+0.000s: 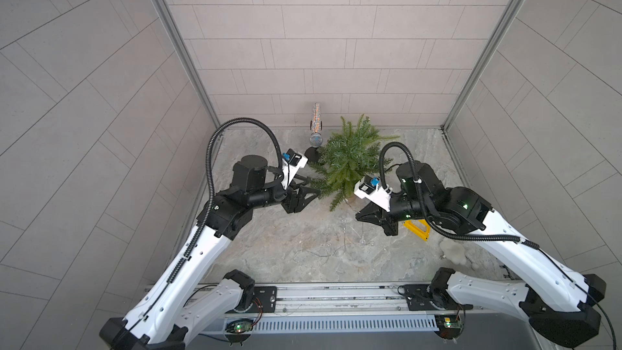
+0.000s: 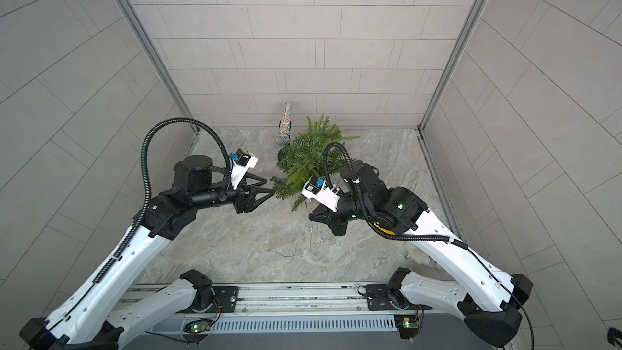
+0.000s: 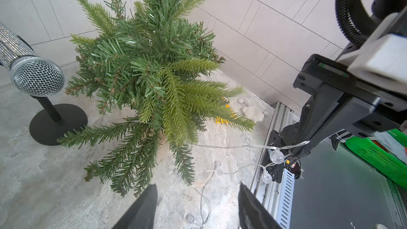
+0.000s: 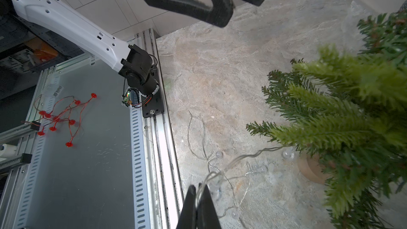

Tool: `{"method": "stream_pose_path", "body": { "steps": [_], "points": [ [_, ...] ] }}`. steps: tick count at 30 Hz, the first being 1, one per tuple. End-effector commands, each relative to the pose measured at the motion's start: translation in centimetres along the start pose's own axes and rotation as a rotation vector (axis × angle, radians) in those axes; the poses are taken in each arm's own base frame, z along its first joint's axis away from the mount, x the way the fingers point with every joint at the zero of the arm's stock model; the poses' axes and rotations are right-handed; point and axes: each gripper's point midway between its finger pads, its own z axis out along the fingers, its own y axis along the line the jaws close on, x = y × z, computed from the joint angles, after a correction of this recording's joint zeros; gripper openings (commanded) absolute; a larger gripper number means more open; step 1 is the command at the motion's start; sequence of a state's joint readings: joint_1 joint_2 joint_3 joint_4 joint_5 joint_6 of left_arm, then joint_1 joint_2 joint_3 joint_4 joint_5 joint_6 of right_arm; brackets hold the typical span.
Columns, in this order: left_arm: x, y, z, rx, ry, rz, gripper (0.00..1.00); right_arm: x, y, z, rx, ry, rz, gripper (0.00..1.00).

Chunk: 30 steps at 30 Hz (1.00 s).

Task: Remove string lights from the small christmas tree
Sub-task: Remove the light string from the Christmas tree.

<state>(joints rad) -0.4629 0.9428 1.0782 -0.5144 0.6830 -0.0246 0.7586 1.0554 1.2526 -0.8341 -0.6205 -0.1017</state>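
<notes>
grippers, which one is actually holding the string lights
The right gripper: its jaws are shut on the string lights. The left gripper stands open and empty.

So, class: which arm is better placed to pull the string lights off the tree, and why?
Right. The right gripper is shut on the string lights, whose wire leads under the lower branches of the small christmas tree; the left gripper is open and empty.

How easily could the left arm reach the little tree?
Probably yes, easily: the left pincer is open and empty, right beside the little tree's low branches, with nothing between them.
</notes>
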Motion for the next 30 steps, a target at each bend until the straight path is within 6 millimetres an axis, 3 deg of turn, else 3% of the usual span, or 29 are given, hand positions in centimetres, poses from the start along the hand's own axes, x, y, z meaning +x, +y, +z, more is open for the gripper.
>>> {"method": "stream_pose_path", "body": {
  "steps": [1, 9, 12, 18, 25, 30],
  "points": [
    [-0.6, -0.9, -0.3, 0.048, -0.013, 0.038, 0.62, -1.3, 0.2, -0.4, -0.005, -0.031, -0.029, 0.00],
    [-0.5, -5.1, -1.0, 0.266, -0.041, 0.206, 0.59, -4.2, 0.9, 0.0, -0.078, -0.055, -0.073, 0.00],
    [-0.3, -5.2, -0.7, 0.268, -0.063, 0.271, 0.56, -4.7, 1.0, 0.5, -0.095, -0.058, -0.084, 0.00],
    [-0.6, -5.5, 0.6, 0.295, -0.045, 0.307, 0.56, -4.9, 1.5, 1.5, -0.136, -0.040, -0.100, 0.00],
    [0.1, -6.9, 1.5, 0.348, -0.023, 0.343, 0.56, -5.6, 2.6, 0.9, -0.183, -0.053, -0.147, 0.00],
    [0.4, -8.1, 2.0, 0.381, -0.011, 0.368, 0.55, -4.0, 3.4, 0.6, -0.234, 0.013, -0.183, 0.00]
  ]
}}
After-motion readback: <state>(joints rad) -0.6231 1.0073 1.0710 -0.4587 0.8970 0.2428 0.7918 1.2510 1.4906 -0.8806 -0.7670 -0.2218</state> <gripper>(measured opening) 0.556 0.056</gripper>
